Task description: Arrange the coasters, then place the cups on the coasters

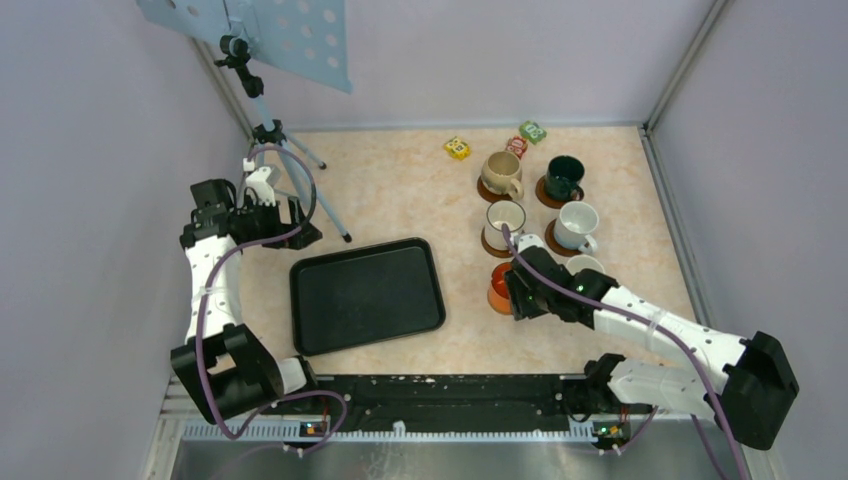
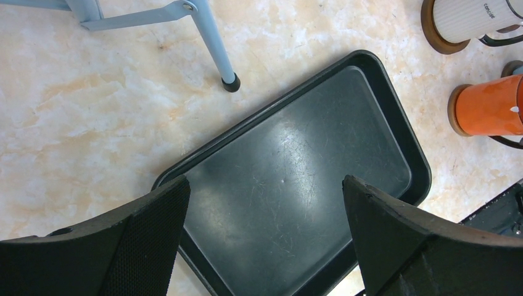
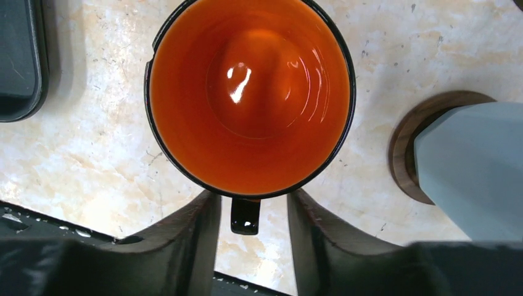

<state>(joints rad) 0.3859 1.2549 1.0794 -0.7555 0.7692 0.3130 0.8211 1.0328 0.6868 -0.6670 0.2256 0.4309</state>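
right fingers (image 3: 191,246) are apart, straddling the handle (image 3: 245,217) of the orange mug (image 3: 250,92). thin gap each side, nothing clamped. mug stands upright on its coaster (image 2: 455,111), at the near-left spot of the cup cluster on the right half of the bench (image 1: 400,190), just right of the black tray (image 1: 366,295). left fingers (image 2: 142,234) are spread wide, empty, hovering by the tray's back-left corner, well apart from the cups.

rest of the set, further back: beige mug (image 1: 502,172), dark green mug (image 1: 563,177), dark-rimmed white mug (image 1: 504,218), white mug (image 1: 577,225), each on a brown coaster. sixth cup (image 1: 585,264) is just right of the orange one, mostly hidden under the right arm. right wrist view shows a pale body on the neighbour coaster (image 3: 407,154) there. layout looks about done.

risks from here:
- handle sits between the fingers with little clearance. a sideways slide or wrist twist on retreat hooks it and spins or drags the mug off its coaster, maybe tips it. safest is to pull out straight along the handle line.
- sixth cup is close on the right with the arm over it, so a swing that way could knock it.
- can't tell if the orange mug is centred. if it sits near the coaster's edge, a light nudge takes it off.
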